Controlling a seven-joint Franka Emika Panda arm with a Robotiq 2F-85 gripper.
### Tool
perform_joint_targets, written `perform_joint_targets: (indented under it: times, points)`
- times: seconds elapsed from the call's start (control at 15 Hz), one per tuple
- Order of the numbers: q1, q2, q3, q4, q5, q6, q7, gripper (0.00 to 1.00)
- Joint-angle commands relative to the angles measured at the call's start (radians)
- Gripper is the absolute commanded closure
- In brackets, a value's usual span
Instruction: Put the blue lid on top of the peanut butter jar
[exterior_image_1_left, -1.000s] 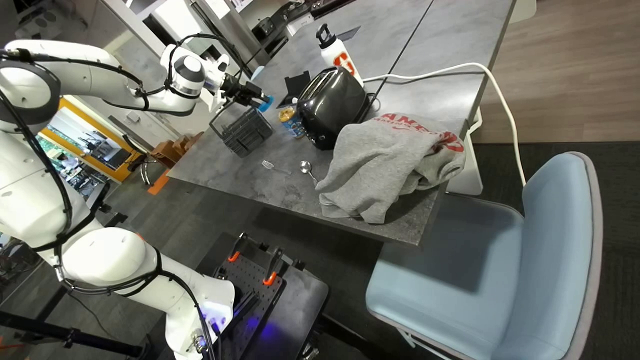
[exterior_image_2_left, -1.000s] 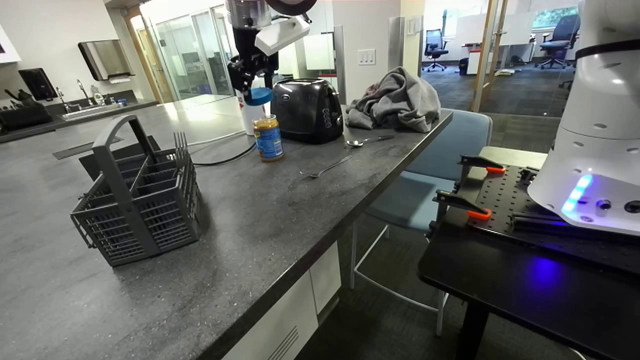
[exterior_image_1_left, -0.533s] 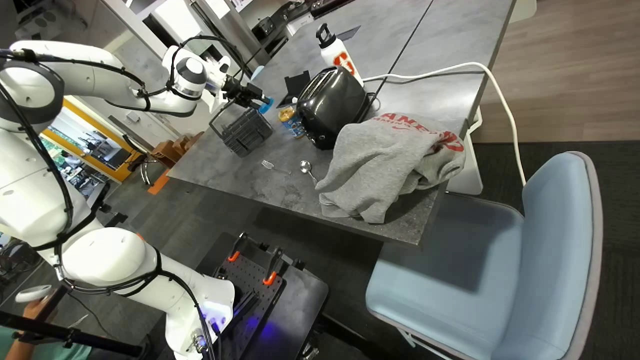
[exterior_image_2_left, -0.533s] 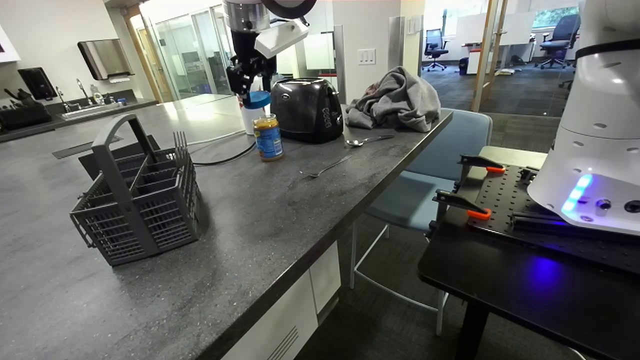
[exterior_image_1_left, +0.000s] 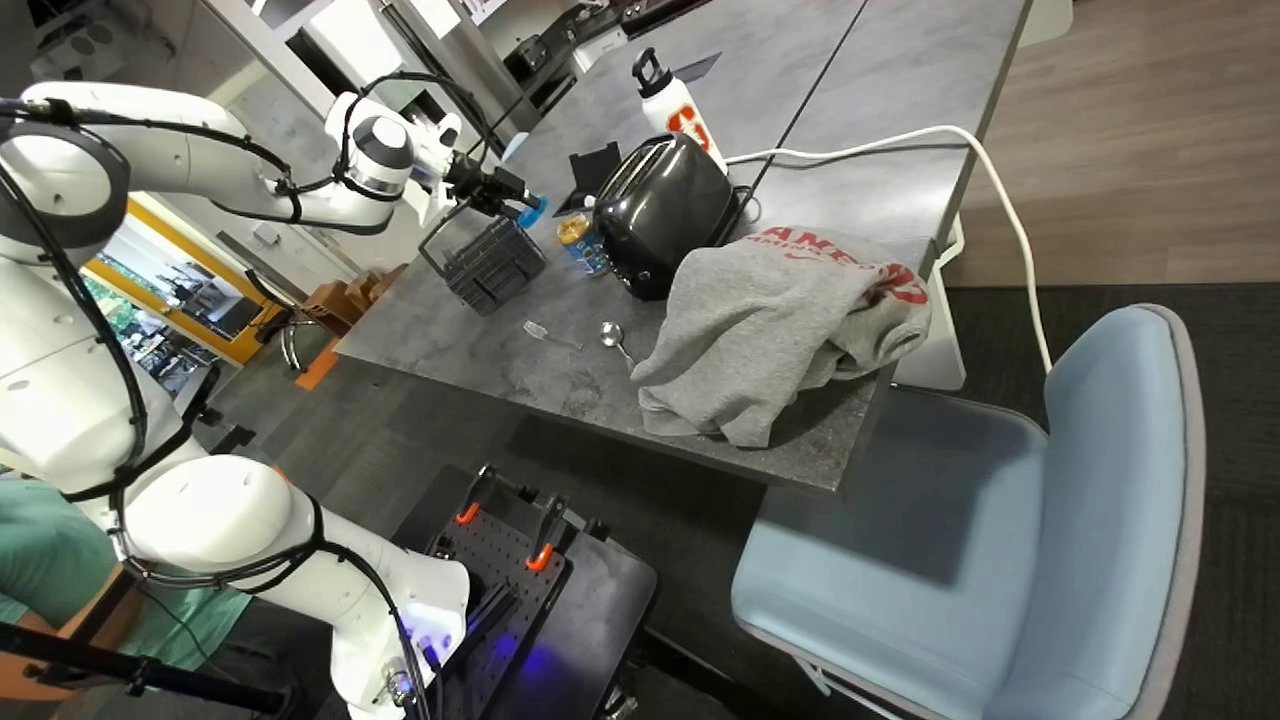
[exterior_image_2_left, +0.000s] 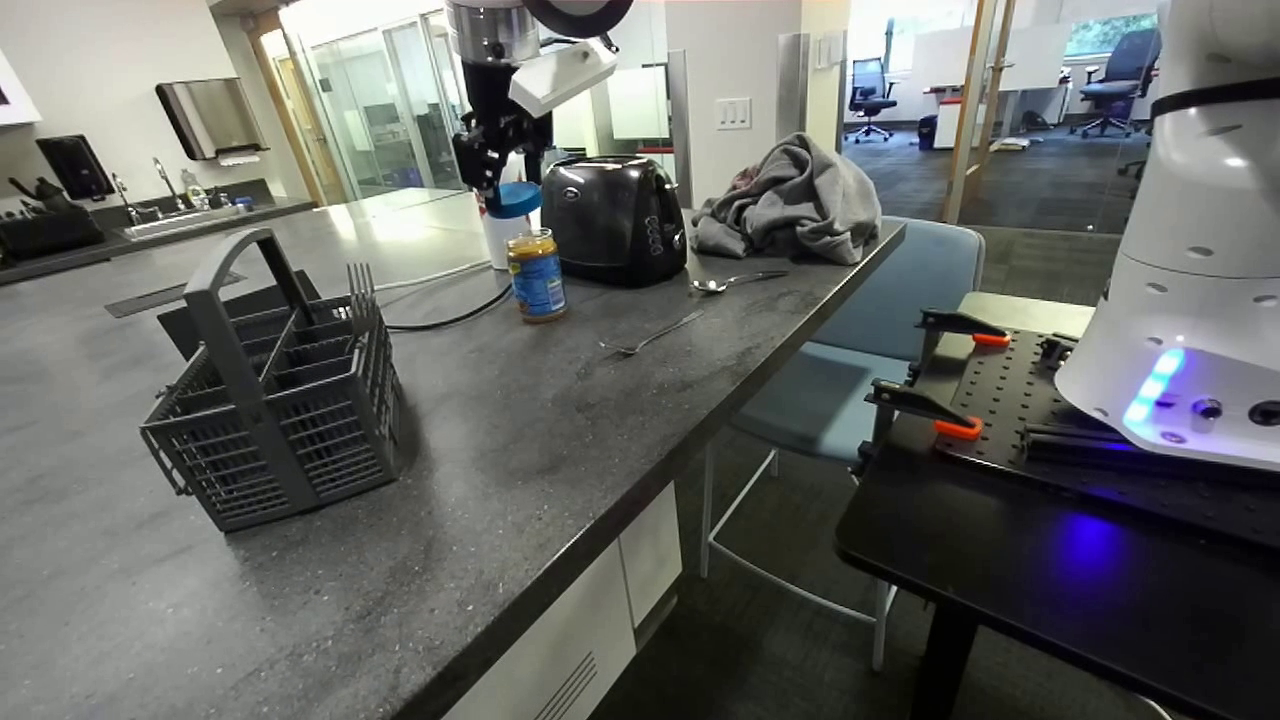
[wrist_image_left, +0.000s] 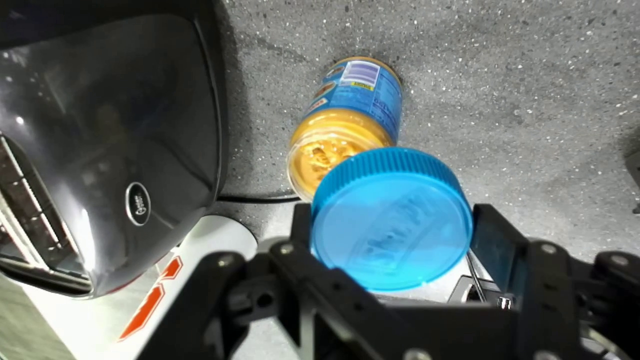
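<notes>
My gripper (wrist_image_left: 387, 227) is shut on the rim of the blue lid (wrist_image_left: 392, 225), one finger on each side. The lid is held slightly tilted, its flat top facing the wrist camera. The open peanut butter jar (wrist_image_left: 360, 100) stands upright on the counter, its mouth partly hidden behind the lid in the wrist view. In an exterior view the lid (exterior_image_2_left: 515, 199) is above the jar (exterior_image_2_left: 538, 285), a little to the left of its mouth and apart from it. The gripper (exterior_image_1_left: 530, 203), lid and jar (exterior_image_1_left: 580, 243) also show in an exterior view.
A black toaster (exterior_image_2_left: 612, 220) stands close beside the jar, with a white bottle (exterior_image_1_left: 685, 115) behind it. A grey cutlery basket (exterior_image_2_left: 280, 400) holds a fork. A spoon (exterior_image_1_left: 612, 335), another utensil (exterior_image_1_left: 545, 333) and a grey sweatshirt (exterior_image_1_left: 780, 320) lie on the counter.
Over the last second my gripper and the lid have shifted slightly, and the lid looks a little lower and more tilted. A person in green has come into view behind the arm.
</notes>
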Motion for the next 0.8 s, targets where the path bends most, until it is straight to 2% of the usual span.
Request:
perform_joint_targets:
  times: [0.0, 0.33, 0.4, 0.73]
  points:
    - [0.0, -0.001, 0.0, 0.001, 0.002, -0.001, -0.003, 0.21]
    - [0.0, -0.001, 0.0, 0.001, 0.002, -0.001, -0.003, 0.21]
    - [0.003, 0.015, 0.001, 0.028, 0.006, -0.016, -0.002, 0.46]
    - [-0.026, 0.074, 0.005, 0.128, 0.084, -0.06, -0.079, 0.46]
